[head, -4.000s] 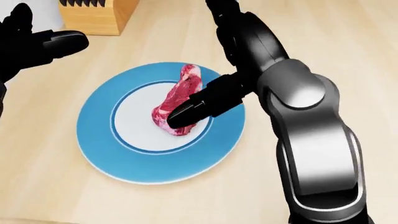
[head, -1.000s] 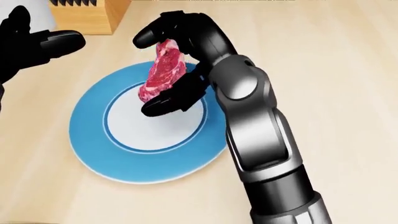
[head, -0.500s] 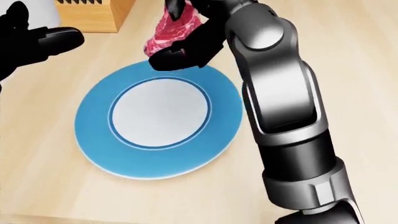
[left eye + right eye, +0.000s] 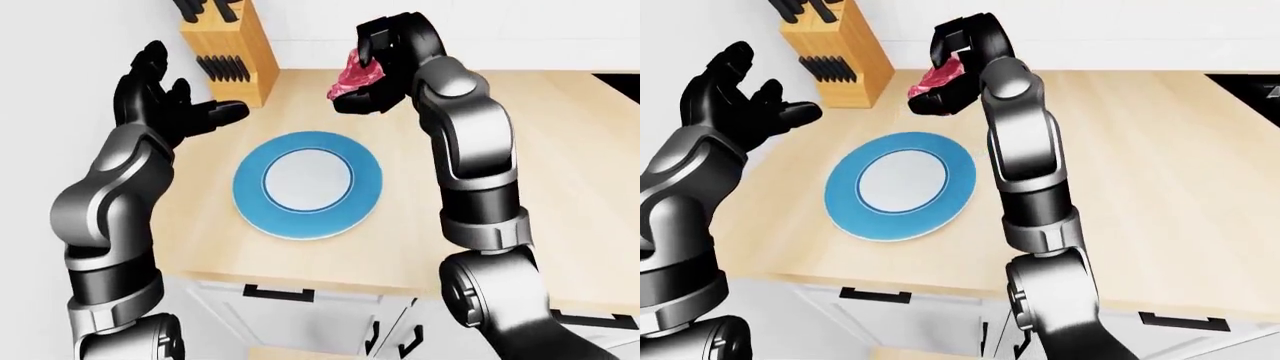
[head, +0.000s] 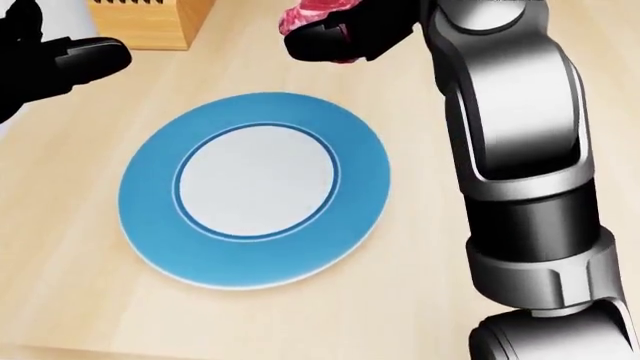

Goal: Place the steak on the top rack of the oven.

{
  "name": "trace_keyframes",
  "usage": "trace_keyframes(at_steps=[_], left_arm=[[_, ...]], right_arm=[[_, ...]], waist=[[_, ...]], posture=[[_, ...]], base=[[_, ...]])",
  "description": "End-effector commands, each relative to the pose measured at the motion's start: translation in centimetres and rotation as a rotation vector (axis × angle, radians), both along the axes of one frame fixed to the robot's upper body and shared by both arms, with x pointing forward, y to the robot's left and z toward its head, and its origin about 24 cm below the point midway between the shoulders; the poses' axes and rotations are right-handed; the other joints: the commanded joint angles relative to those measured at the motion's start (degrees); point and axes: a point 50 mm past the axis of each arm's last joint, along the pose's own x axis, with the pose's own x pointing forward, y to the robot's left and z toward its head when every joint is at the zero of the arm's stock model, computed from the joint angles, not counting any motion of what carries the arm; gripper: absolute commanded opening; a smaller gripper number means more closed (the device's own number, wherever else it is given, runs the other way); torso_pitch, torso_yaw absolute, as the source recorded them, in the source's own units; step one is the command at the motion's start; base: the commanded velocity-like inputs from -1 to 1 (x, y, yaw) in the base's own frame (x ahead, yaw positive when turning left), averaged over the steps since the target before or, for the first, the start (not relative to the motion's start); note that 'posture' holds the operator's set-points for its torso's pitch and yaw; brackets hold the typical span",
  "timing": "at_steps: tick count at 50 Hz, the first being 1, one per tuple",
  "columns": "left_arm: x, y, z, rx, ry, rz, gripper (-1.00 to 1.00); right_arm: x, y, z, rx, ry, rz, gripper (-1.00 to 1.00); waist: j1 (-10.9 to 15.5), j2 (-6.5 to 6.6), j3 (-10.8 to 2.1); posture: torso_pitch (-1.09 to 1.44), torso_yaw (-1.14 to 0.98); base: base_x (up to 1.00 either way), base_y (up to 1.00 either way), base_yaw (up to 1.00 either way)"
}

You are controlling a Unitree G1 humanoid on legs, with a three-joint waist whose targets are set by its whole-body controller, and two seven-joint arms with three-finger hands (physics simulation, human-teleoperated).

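In the left-eye view, the steak (image 4: 354,73) was seen held aloft by the right hand (image 4: 385,64), whose black fingers were curled round the red meat from above and below. It was carried well clear of the blue plate (image 4: 307,183), above the plate's upper right edge in the picture. The plate lay bare on the wooden counter (image 4: 560,172). The left hand (image 4: 170,109) was raised at the left with its fingers spread and nothing between them. A knife block (image 4: 225,52) stood near the top, just beside that hand. White cabinet fronts with dark handles (image 4: 270,294) were visible below the counter edge.

In the head view, only a corner of the steak (image 5: 310,15) was shown at the top edge, gripped by dark fingers (image 5: 335,41) (most of the meat was cut off by the frame). The plate (image 5: 150,225) filled the middle, and the right forearm (image 5: 520,142) ran down the right side.

In the right-eye view, the same arrangement was shown: the steak (image 4: 936,77) clasped above the counter and the left hand (image 4: 740,105) held open. A dark surface (image 4: 1252,86) was glimpsed at the far right edge; what it was could not be told.
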Motion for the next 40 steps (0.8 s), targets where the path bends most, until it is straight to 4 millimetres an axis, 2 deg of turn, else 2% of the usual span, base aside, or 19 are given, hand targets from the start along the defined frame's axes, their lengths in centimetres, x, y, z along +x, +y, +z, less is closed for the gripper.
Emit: trace_keyframes(at_steps=[1,16,17,21,23,25,27,28,29,30,32,40], left_arm=[[-0.5,0.1,2.0,0.007,-0.093,0.003,1.0],[-0.3,0.1,1.8,0.011,-0.088,0.007,1.0],[-0.2,0.0,1.7,0.011,-0.088,0.007,1.0],[-0.3,0.0,1.8,0.011,-0.088,0.007,1.0],[-0.4,0.1,1.8,0.011,-0.088,0.008,1.0],[-0.4,0.1,1.9,0.011,-0.088,0.007,1.0],[-0.4,0.1,1.9,0.011,-0.088,0.008,1.0],[-0.4,0.1,1.9,0.011,-0.088,0.008,1.0],[-0.3,0.1,1.9,0.011,-0.088,0.007,1.0],[-0.4,0.1,1.9,0.012,-0.088,0.008,1.0],[-0.4,0.2,1.9,0.011,-0.088,0.01,1.0],[-0.3,0.2,1.8,0.013,-0.088,0.011,1.0]], right_arm=[[-0.9,0.2,2.5,0.011,-0.117,0.013,-1.0],[-0.8,0.2,2.4,0.019,-0.115,0.015,-1.0],[-0.8,0.2,2.3,0.019,-0.113,0.013,-1.0],[-0.8,0.2,1.9,0.019,-0.105,0.014,-1.0],[-0.8,0.2,1.9,0.021,-0.106,0.013,-1.0],[-0.8,0.3,2.0,0.02,-0.107,0.015,-1.0],[-0.8,0.3,2.1,0.019,-0.107,0.014,-1.0],[-0.8,0.2,2.0,0.019,-0.107,0.013,-1.0],[-0.8,0.3,2.0,0.019,-0.106,0.013,-1.0],[-0.8,0.3,1.9,0.018,-0.105,0.014,-1.0],[-0.7,0.3,1.8,0.018,-0.104,0.014,-1.0],[-0.6,0.4,1.5,0.015,-0.101,0.016,-1.0]], waist=[[0.01,0.16,-1.84],[-0.06,0.17,-1.89],[0.01,0.33,-3.19],[0.31,0.5,-2.34],[0.12,0.5,-3.57],[-0.03,-0.43,-3.8],[0.02,-2.68,-3.6],[0.32,-3.11,-3.67],[-0.19,-2.39,-3.4],[0.09,-3.13,-3.38],[-0.1,-2.89,-3.8],[0.9,-0.56,-2.76]], posture=[[0.0,0.0],[0.0,0.0],[0.0,0.0],[0.0,0.0],[0.0,0.0],[0.0,0.0],[0.0,0.0],[0.0,0.0],[0.0,0.0],[0.0,0.0],[0.0,0.0],[0.0,0.0]], base=[[-0.02,0.0,0.0],[-0.01,0.0,0.0],[-0.01,-0.06,0.0],[-0.03,-0.1,0.0],[-0.19,-0.12,0.0],[-0.18,-0.12,0.0],[-0.19,-0.12,0.0],[-0.19,-0.12,0.0],[-0.2,-0.12,0.0],[-0.19,-0.12,0.0],[-0.19,-0.12,0.0],[-0.19,-0.12,0.0]])
